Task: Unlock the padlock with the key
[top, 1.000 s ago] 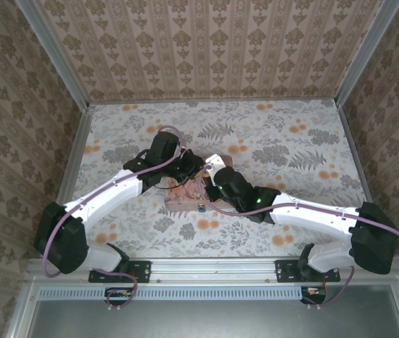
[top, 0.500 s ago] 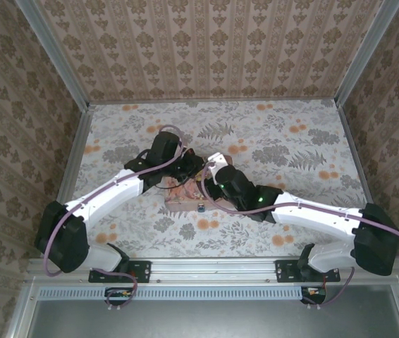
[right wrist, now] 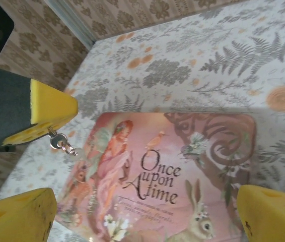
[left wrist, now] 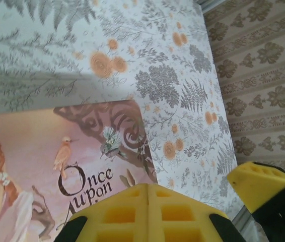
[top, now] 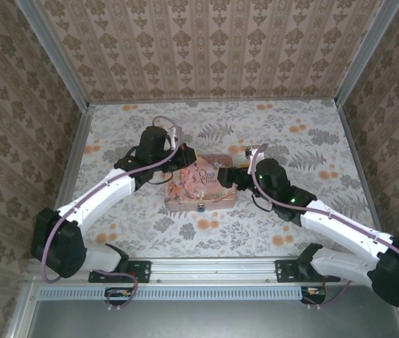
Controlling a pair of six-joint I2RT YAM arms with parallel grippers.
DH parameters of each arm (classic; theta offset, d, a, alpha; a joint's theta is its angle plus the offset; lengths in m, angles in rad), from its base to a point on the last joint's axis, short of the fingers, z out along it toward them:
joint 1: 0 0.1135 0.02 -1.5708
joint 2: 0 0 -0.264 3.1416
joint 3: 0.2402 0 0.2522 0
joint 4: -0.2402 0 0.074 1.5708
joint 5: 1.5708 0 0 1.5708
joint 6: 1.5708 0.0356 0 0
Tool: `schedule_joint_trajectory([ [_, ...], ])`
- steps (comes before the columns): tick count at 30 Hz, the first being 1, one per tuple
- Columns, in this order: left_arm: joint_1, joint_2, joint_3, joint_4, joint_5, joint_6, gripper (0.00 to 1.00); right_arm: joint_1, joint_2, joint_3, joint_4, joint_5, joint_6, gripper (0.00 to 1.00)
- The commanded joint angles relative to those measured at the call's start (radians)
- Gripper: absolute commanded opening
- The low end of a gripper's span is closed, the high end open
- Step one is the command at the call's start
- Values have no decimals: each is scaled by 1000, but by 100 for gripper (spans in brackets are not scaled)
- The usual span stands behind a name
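The padlock point(top: 201, 208) is a tiny dark lock with a teal glint, hanging at the near edge of a pink illustrated tin point(top: 203, 186). My left gripper point(top: 183, 159) hovers over the tin's far left corner, and its yellow pads point(left wrist: 150, 212) are pressed together. In the right wrist view, the small silver key point(right wrist: 58, 141) with its ring dangles from the tip of those pads point(right wrist: 49, 113). My right gripper point(right wrist: 142, 222) is open above the tin point(right wrist: 167, 171), one finger on each side, with nothing between them. It sits at the tin's right end point(top: 230, 176).
The tin lies on a floral tablecloth point(top: 291, 141), inside patterned walls with metal rails on the left point(top: 72, 162) and right point(top: 351, 148). One of my right gripper's yellow fingers point(left wrist: 258, 184) shows near the left gripper.
Both arms have pulled apart and back from the tin's middle, the left toward the far left and the right toward the right. The tin's lid is now uncovered.
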Motion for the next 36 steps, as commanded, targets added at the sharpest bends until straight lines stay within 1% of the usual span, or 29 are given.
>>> schedule_joint_trajectory([
  [1,5,-49,-5,117,34,152,0,-26,40,-22,219,-168,175,93],
  [5,8,-83,-60,241,46,181,0,-39,130,-37,414,-251,295,91],
  [8,10,-100,-96,324,56,185,0,-43,193,-44,563,-287,372,88],
  [10,11,-114,-136,407,58,164,0,-50,231,-50,660,-300,424,86],
  [13,12,-134,-191,525,51,130,0,-57,283,-54,791,-311,491,81],
  [16,14,-141,-217,592,54,106,0,-57,320,-46,886,-324,533,73],
  [21,15,-141,-243,672,71,63,0,-59,399,-33,981,-327,583,63],
  [25,15,-133,-239,695,98,21,0,-58,436,-16,1033,-359,592,56],
  [31,15,-113,-225,708,131,-43,0,-63,491,-18,1157,-408,618,50],
  [36,15,-109,-228,714,139,-61,0,-65,505,-30,1200,-415,632,45],
])
